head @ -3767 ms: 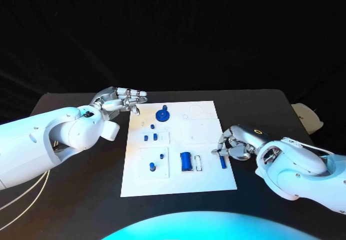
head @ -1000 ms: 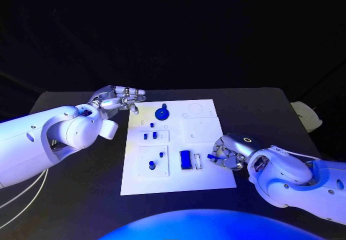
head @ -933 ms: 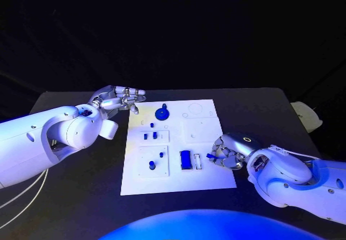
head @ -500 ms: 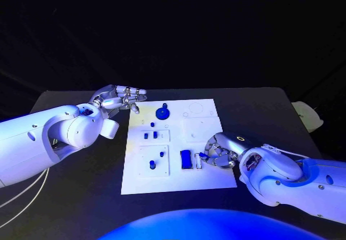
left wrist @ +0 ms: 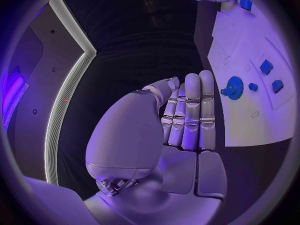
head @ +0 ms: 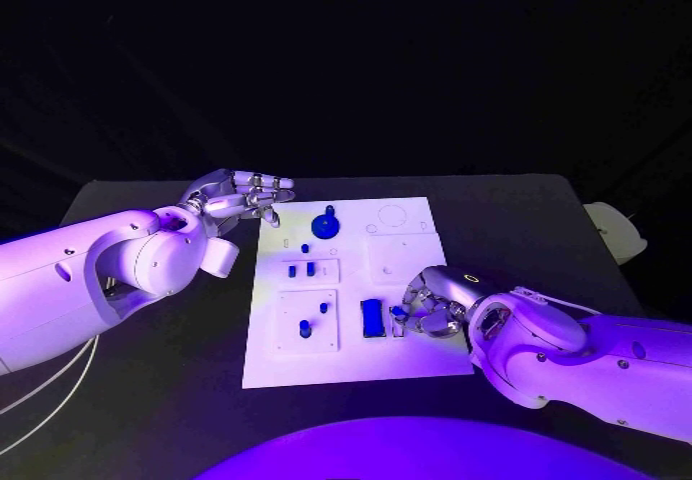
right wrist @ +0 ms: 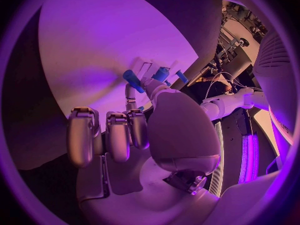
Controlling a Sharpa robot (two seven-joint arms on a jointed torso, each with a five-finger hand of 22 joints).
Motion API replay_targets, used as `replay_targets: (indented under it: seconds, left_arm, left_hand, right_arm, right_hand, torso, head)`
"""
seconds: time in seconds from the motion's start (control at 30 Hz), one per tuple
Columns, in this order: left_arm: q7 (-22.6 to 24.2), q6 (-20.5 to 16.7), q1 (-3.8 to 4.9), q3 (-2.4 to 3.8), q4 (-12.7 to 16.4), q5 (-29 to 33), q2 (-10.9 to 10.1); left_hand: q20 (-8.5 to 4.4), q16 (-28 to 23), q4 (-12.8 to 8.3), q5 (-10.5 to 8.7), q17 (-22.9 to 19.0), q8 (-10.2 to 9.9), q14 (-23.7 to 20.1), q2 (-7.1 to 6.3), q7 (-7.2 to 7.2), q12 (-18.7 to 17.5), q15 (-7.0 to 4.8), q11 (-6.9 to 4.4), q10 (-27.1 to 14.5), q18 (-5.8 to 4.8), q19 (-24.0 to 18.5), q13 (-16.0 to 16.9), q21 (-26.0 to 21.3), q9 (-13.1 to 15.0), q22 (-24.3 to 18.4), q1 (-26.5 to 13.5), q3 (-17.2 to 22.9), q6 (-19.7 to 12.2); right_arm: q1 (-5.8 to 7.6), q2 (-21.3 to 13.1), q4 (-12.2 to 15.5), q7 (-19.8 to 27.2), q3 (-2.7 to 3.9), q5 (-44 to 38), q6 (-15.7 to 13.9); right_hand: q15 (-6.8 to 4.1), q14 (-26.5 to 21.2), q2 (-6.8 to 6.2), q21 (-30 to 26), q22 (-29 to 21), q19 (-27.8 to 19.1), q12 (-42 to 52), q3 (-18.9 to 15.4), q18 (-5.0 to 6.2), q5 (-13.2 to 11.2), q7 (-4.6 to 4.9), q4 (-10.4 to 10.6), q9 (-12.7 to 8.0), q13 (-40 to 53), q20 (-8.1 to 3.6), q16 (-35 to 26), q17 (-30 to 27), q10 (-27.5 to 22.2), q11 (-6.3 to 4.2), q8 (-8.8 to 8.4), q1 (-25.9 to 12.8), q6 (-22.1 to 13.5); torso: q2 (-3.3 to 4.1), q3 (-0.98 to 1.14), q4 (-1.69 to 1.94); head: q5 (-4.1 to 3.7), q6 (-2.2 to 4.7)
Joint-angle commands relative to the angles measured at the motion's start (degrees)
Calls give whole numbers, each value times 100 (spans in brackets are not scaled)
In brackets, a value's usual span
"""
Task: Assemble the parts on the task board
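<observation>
Mid-assembly. Your right hand [head: 433, 305] pinches a small blue part [head: 400, 313] over the task board [head: 411, 365] near 4 o'clock, beside the blue block [head: 372, 318] seated there. Gear [head: 326, 227] sits at 12. Left hand [head: 238, 198] idles off-board at 10, fingers loosely apart, holding nothing.

Right hand at the task board

The right hand [right wrist: 134, 135] pinches a small blue part [right wrist: 160, 74] at its fingertips, over the white task board [right wrist: 94, 40]; two more blue parts [right wrist: 132, 80] lie just beyond the fingertips.
</observation>
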Motion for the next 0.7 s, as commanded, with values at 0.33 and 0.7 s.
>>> replay_targets:
  seconds: [0.33,0.7]
  left_arm:
    - [-8,118,5,4,8,-13,3]
    - [-8,129,5,4,21,-35,-1]
  left_hand:
    - [11,-23,-31,-10,-7,29,-38,31,13,14,5,14,-34,89,-34,-6,33,3,7,-7,-12,-46]
    - [11,-23,-31,-10,-7,29,-38,31,13,14,5,14,-34,89,-34,-6,33,3,7,-7,-12,-46]
  right_arm:
    - [-6,80,-63,-43,-1,99,280]
    - [-6,104,-92,-62,-1,18,404]
  right_hand:
    - [-47,519,-3,60,1308,379,158,51,-108,-38,-103,138,352,1061,-38,34,1133,273,-42,109,-452,211]
    - [-61,519,50,59,1307,380,287,-193,-107,-37,-121,329,401,1159,-51,34,1132,339,-57,176,-750,264]
  torso:
    - [-2,-2,-4]
    - [-5,2,-6]
  head:
    - [-28,-31]
    - [-50,-39]
